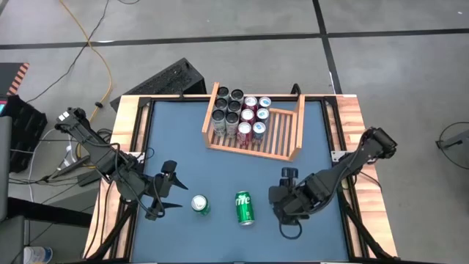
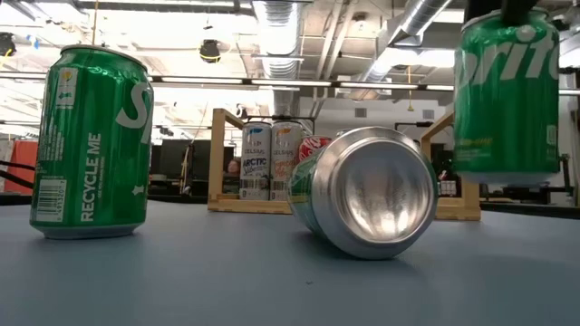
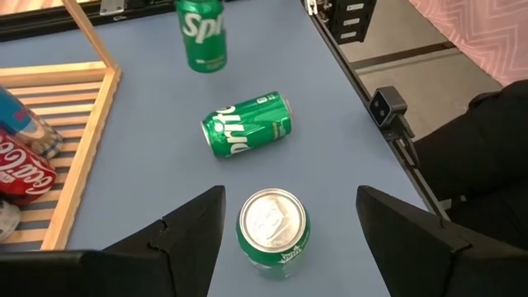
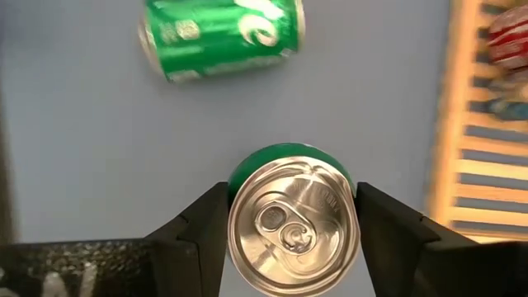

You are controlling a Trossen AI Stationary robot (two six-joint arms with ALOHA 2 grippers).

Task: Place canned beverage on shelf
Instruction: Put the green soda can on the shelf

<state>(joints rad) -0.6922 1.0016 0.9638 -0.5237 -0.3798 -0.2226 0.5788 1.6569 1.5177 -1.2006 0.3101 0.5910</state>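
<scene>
At the near right of the blue table point(image 1: 190, 147), the right gripper point(image 4: 290, 216) is pinching a green Sprite can point(image 4: 293, 223) upright, one finger pressed to each side of the can wall just under the rim. In the low view this held can point(image 2: 507, 91) is hanging clear of the table surface, its base above the level of the other cans. In the high view the can itself is hidden under the right gripper point(image 1: 292, 199).

The left gripper point(image 1: 167, 192) is sitting at the near left of the table with its fingers point(image 3: 186, 227) spread wide. It is holding nothing and touching nothing. A standing Sprite can point(image 3: 273, 228) is sitting between the finger lines, apart from both.

Count of green Sprite cans: three. One is in the right gripper; one is standing upright point(image 1: 200, 205) just beside the left gripper; one is lying on its side point(image 1: 244, 207) between the two grippers, its base facing the low camera point(image 2: 370, 193).

The shelf point(image 1: 282, 136), a light wooden tray with slatted base, is resting at the far middle of the table, well apart from all three green cans. Cans are standing packed in its left half point(image 1: 240, 111), dark ones at the left and red-and-silver ones next to them; roughly a dozen, exact number hard to tell. The right half is showing bare slats.
</scene>
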